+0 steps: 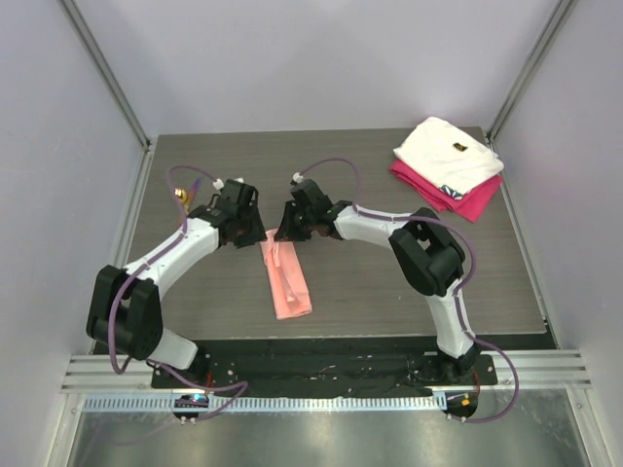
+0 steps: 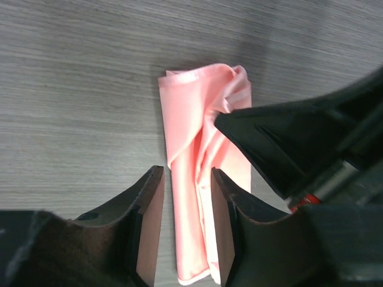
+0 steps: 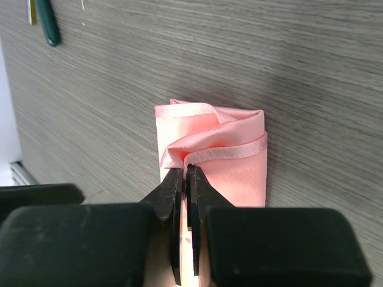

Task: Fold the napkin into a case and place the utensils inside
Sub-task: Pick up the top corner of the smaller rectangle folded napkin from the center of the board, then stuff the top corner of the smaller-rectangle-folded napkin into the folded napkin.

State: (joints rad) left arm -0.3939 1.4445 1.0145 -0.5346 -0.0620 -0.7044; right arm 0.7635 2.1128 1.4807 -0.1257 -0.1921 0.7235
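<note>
pinching the napkin's far end to shape the case

the napkin point(image 1: 287, 279) lies flat on the table point(image 1: 389, 282) as a narrow folded strip, its far end bunched into a raised ridge. the right gripper point(image 3: 187, 173) is clenched on that ridge at the hem, cloth nipped between its fingertips. the left gripper point(image 2: 185, 174) hangs released just above the napkin's left long edge, jaws astride it and grasping nothing. we judge the step to be drawing the top layer over to form the pocket. we would lift low, take only the upper layer, and pull straight along the napkin's length so the long edges match. the left gripper could press the under layers so this shiny cloth does not slide. the utensils point(image 1: 182, 197) wait beyond the napkin's far end, off to its left. the folded white cloth point(image 1: 450, 156) sits well apart to the napkin's far right.
</note>
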